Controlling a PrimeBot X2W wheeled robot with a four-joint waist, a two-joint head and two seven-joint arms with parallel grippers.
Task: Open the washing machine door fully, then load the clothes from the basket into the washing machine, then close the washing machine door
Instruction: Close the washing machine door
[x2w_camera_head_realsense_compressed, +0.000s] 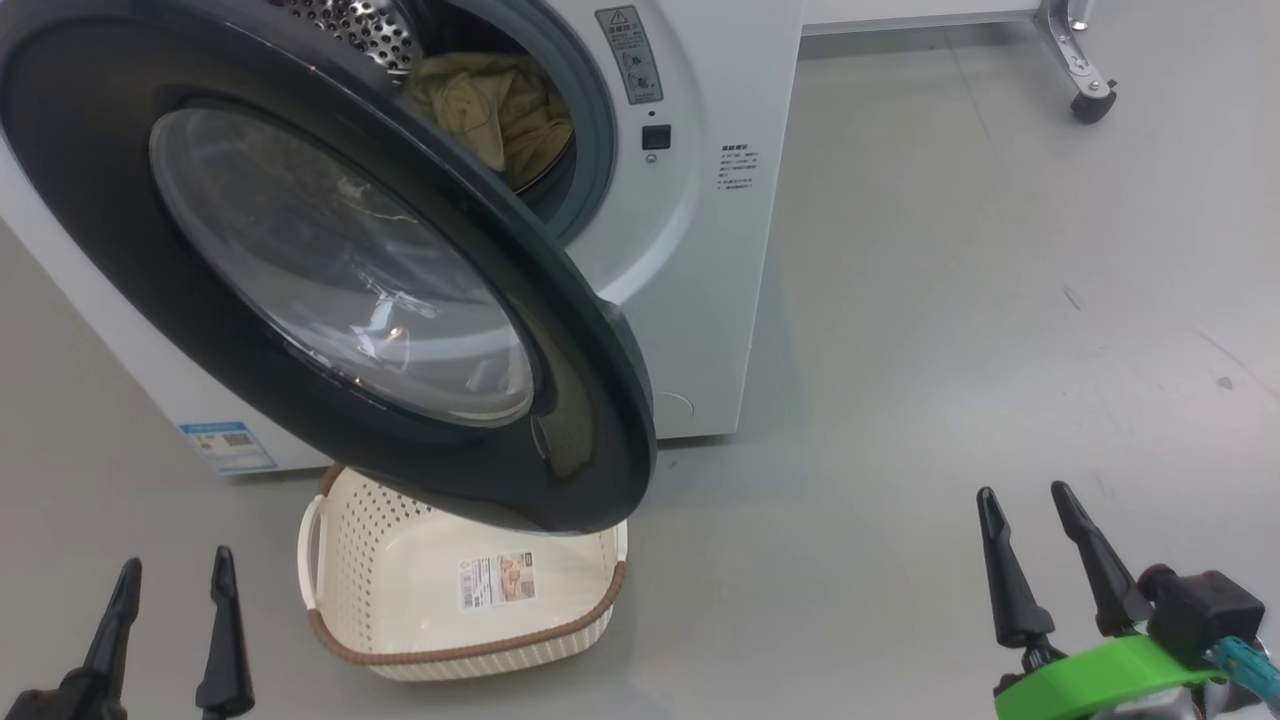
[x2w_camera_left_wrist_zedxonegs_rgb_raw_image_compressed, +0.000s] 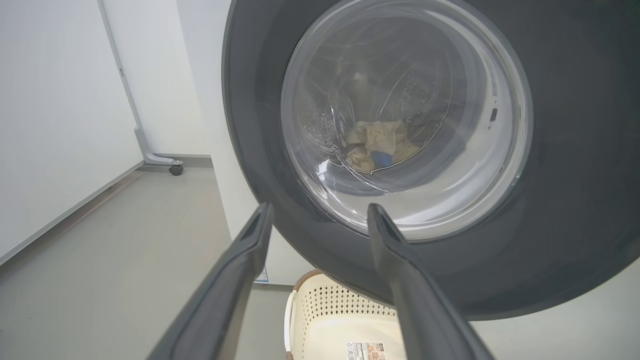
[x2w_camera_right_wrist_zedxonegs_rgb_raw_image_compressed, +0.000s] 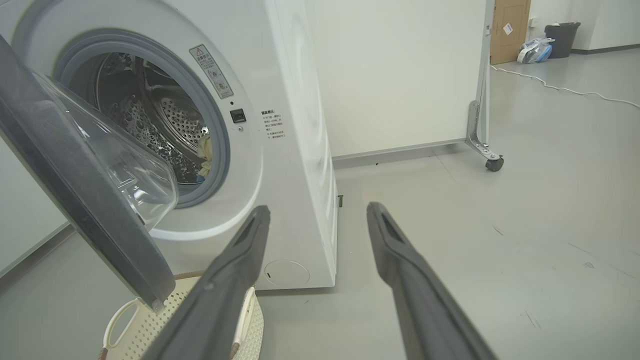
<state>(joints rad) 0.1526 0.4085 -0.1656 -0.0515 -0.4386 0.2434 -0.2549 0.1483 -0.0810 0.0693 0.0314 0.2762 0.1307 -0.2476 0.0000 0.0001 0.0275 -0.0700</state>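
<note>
Two grippers: left gripper (x2w_camera_head_realsense_compressed: 176, 560) and right gripper (x2w_camera_head_realsense_compressed: 1022, 490), jaws apart, empty.
Clothes (x2w_camera_head_realsense_compressed: 490, 105): inside the washing machine (x2w_camera_head_realsense_compressed: 700, 250); basket (x2w_camera_head_realsense_compressed: 470, 652) empty on the floor (x2w_camera_head_realsense_compressed: 900, 400).
Door (x2w_camera_head_realsense_compressed: 580, 400): half open, outer face straight ahead of left gripper, judged the nearer.

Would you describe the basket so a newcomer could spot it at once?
Find the white washing machine with its round black door open. On the floor beneath that door sits the basket: cream perforated plastic, brown rim, a label sticker inside.

Wheeled white partition (x2w_camera_right_wrist_zedxonegs_rgb_raw_image_compressed: 400, 75) — distant black bin (x2w_camera_right_wrist_zedxonegs_rgb_raw_image_compressed: 561, 32)
</note>
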